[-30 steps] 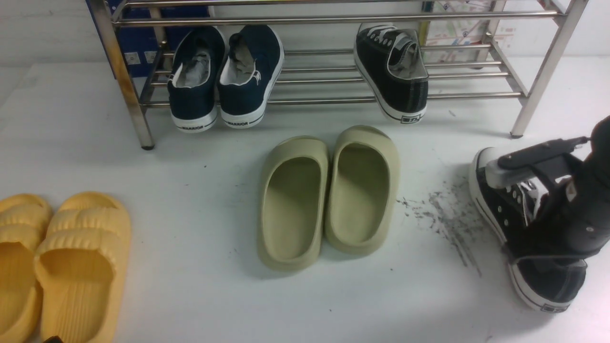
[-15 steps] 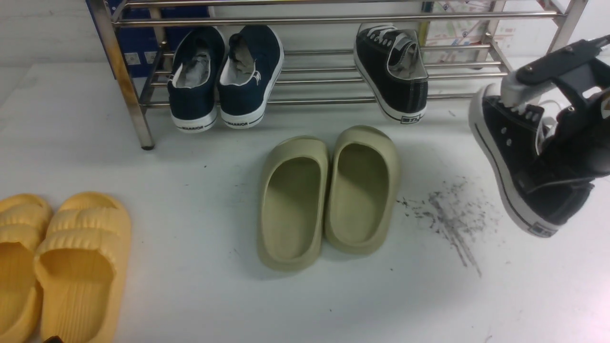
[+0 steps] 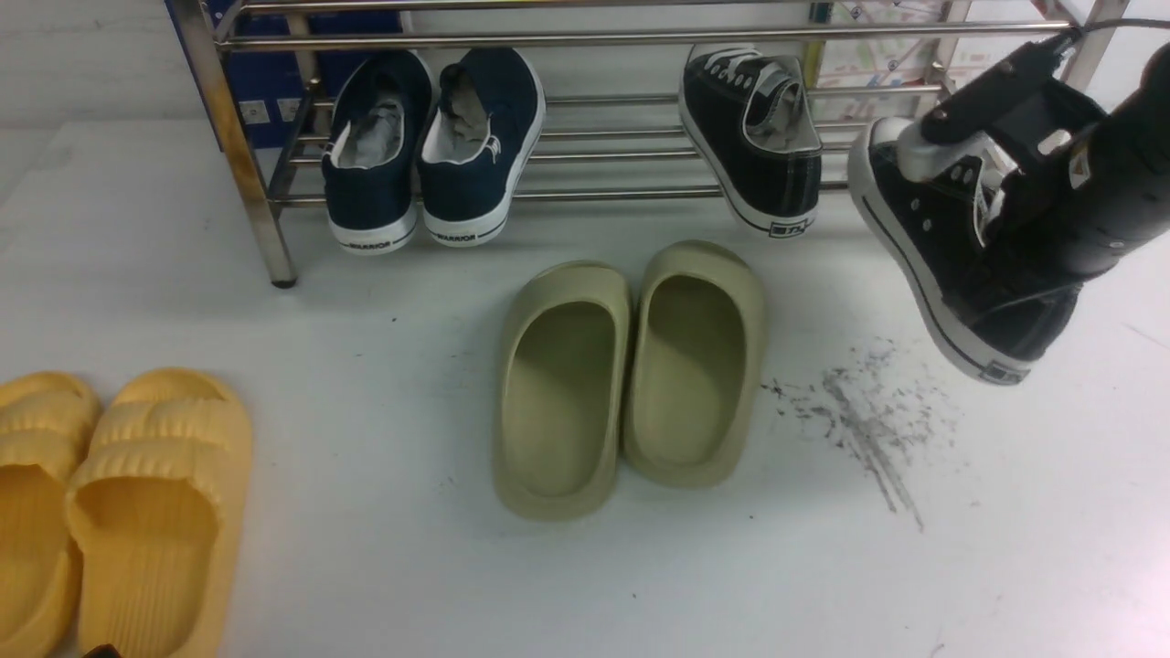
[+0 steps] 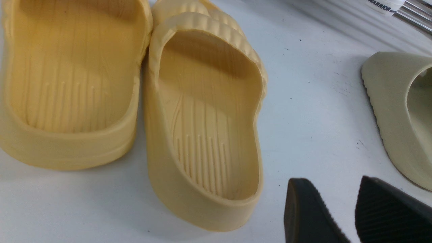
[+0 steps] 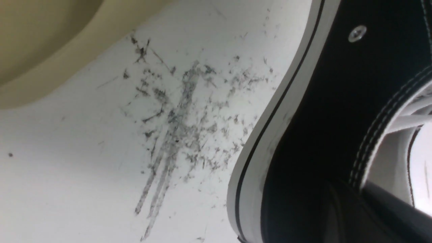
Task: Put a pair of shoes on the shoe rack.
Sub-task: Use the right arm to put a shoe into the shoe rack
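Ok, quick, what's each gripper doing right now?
Left gripper: open, fingers apart, holding nothing.
Right gripper: closed on the black sneaker, which it holds in the air.

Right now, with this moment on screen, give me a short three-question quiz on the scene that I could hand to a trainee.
1. True or false: the right gripper holds a black sneaker clear of the white surface.
2. The held sneaker's toe points: A) toward the shoe rack; B) back toward the robot; C) straight down.
3. Which footwear lies between the yellow slippers and the dark scuff marks?

Key: 1 true. 2 A. 3 the olive slippers.
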Controlling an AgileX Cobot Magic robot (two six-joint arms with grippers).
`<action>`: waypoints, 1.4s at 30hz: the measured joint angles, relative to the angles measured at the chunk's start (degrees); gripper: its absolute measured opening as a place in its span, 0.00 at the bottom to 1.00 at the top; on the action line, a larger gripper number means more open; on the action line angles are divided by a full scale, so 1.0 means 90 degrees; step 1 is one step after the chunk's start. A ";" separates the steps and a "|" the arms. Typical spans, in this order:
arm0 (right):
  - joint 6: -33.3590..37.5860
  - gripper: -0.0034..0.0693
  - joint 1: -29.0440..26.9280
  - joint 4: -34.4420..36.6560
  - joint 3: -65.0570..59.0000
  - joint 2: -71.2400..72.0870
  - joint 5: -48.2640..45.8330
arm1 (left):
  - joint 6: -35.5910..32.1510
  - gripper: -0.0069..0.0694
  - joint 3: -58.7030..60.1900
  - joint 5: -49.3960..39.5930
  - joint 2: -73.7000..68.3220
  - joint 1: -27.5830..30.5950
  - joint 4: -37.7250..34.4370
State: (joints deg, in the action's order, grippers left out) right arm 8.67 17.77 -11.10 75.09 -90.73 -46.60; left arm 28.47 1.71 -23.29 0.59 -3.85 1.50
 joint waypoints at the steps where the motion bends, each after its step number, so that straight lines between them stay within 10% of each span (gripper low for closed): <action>1: 0.0000 0.07 0.0000 -0.0066 0.0064 -0.0031 0.0055 | 0.0000 0.40 0.0000 0.0000 0.0000 0.0000 0.0000; 42: -0.0069 0.07 -0.0005 -0.1125 0.2673 -0.2754 0.1067 | 0.0000 0.40 0.0000 0.0000 0.0000 0.0000 0.0000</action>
State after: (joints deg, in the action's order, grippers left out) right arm 8.05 17.73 -21.22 99.15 -115.52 -36.99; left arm 28.47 1.71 -23.29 0.59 -3.85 1.50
